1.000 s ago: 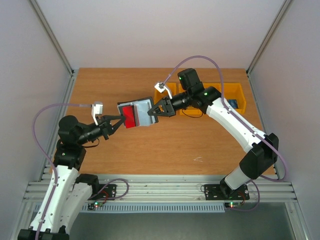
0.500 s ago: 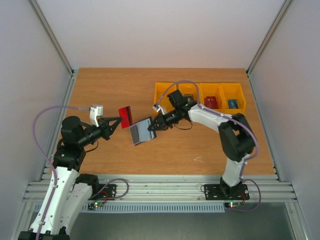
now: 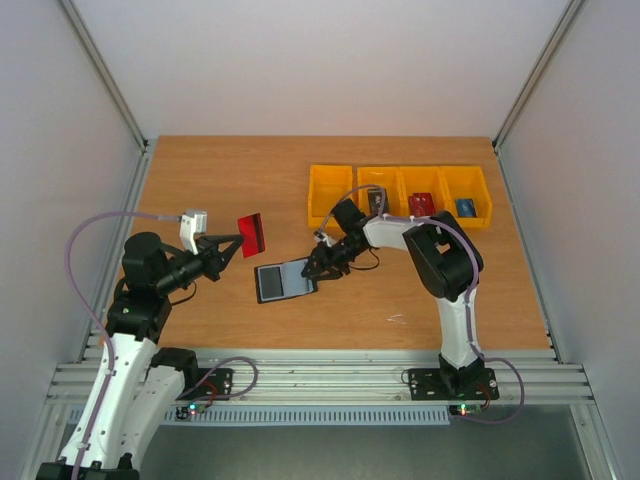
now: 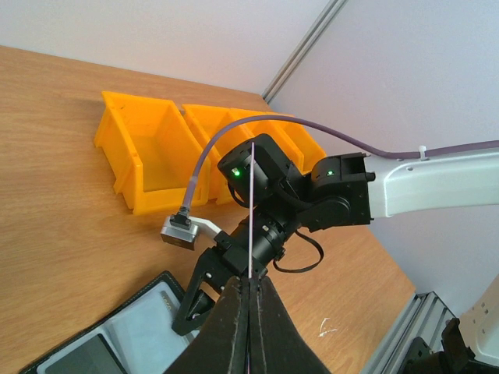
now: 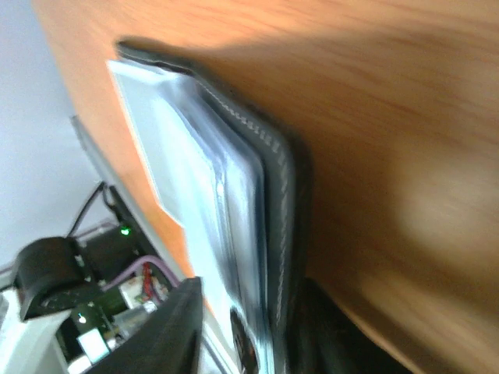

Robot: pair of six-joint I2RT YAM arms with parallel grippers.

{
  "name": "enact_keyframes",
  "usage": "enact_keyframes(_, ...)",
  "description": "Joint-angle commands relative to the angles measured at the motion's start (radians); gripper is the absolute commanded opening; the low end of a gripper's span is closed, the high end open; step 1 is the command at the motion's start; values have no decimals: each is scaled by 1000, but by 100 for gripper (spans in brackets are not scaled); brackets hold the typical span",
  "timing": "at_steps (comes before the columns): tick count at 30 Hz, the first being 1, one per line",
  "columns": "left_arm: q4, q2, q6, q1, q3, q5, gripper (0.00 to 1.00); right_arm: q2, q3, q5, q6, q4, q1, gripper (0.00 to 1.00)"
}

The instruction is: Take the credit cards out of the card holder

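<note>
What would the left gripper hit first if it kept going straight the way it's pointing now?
Most likely the wall behind the table: the left gripper, shut on the red card, points over the right arm's wrist in the left wrist view, with the yellow bins behind. Height is hard to judge.

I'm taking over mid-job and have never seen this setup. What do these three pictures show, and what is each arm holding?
Two robot arms are bolted at the near edge of a table. The wide picture looks down from above; the other two come from a camera on each wrist. The left gripper is shut on a red card, held in the air. The card holder lies open on the table; the right gripper straddles its right edge, but whether it grips is unclear. Yellow bins stand at the back right.
</note>
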Motion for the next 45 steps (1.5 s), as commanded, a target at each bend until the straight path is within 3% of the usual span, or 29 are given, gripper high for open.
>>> enact_keyframes(1,36,-8,16,5,35,25,0,-65,9,144,-73,-212,-46,43)
enact_keyframes(5,46,-15,56,5,41,75,0,-203,22,263,-164,-368,-105,57)
enact_keyframes(8,43,-41,226,4,52,122,0,-326,115,350,-293,-502,-118,60)
enact_keyframes(10,15,-68,426,2,65,103,0,-422,187,329,-408,-548,-107,60)
enact_keyframes(13,-95,-73,881,-1,96,98,0,-564,292,293,-600,-575,-63,61)
enact_keyframes(14,-129,-75,1098,-1,105,100,0,-594,328,294,-648,-575,-44,61)
enact_keyframes(17,-131,-89,1582,-3,89,99,0,-642,412,222,-696,-548,-18,65)
enact_keyframes(18,-66,-97,1687,-4,57,90,0,-628,450,175,-661,-545,-17,66)
enact_keyframes(21,348,-77,1972,-5,-69,53,0,-528,658,88,-524,-634,-17,64)
enact_keyframes(24,666,9,2150,-6,-113,39,0,-470,806,117,-413,-675,-9,59)
enact_keyframes(28,1014,140,2240,-6,-135,81,0,-471,749,212,-172,-556,-1,58)
enact_keyframes(31,1030,140,2257,-8,-132,133,0,-443,734,246,-95,-544,43,57)
enact_keyframes(37,1047,149,2259,-23,-144,165,0,-335,837,191,-119,-568,162,60)
enact_keyframes(45,1062,135,2235,-48,-155,177,0,-291,880,144,-133,-529,167,46)
